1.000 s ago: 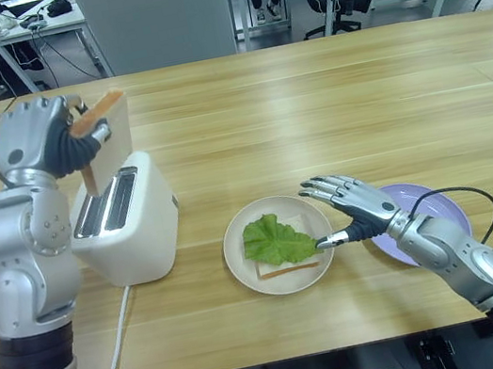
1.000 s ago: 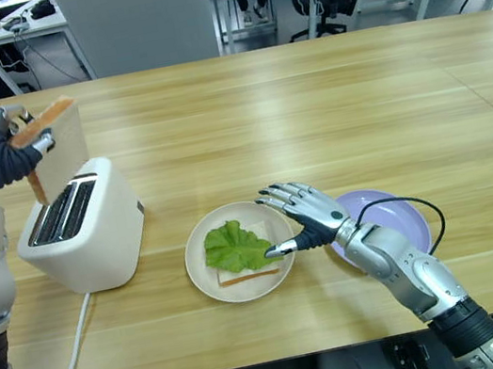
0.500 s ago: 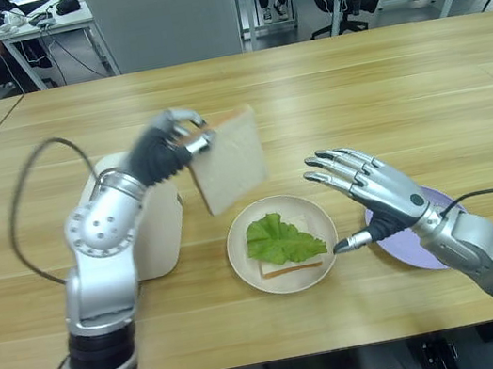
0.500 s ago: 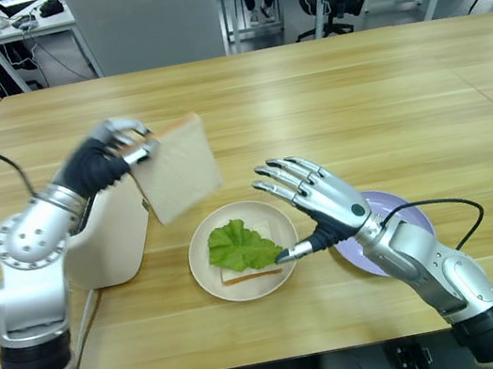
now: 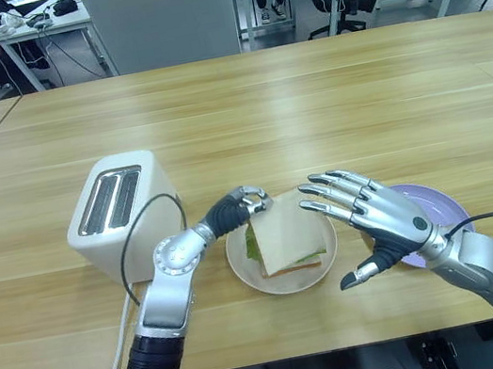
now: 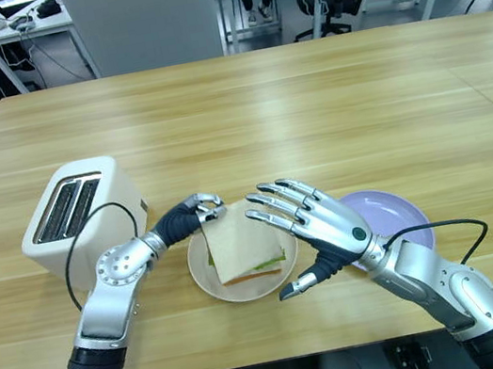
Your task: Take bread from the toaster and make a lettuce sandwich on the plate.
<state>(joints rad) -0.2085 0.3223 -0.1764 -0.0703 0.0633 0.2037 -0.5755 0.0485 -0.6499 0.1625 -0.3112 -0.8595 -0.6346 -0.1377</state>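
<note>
1. On the plate right in front of me, the top slice lies over the lettuce. A bit of green peeks out at the edges, so the sandwich looks pretty much stacked.
2. My left hand is curled onto the slice's corner at about 11 o'clock, and as far as I can tell it's pinching it. My right hand is spread wide with nothing in it, hovering off the plate's 3 o'clock side.
3. Handling guess: the bread is light, soft and squashy. It'll flop or tear if held by one corner, so a gentle pinch on the crust edge is the way to go. The lettuce is limp and probably slick, so dragging the slice sideways could pull it out. I'd let go straight up.
4. The toaster sits at roughly 10 o'clock from the plate, and its slots look empty.
5. The right eye view gives a cleaner look at the purple plate beyond my right hand. The left eye view is better for the green poking out at the slice's 9 o'clock side, by my left fingers.
</note>
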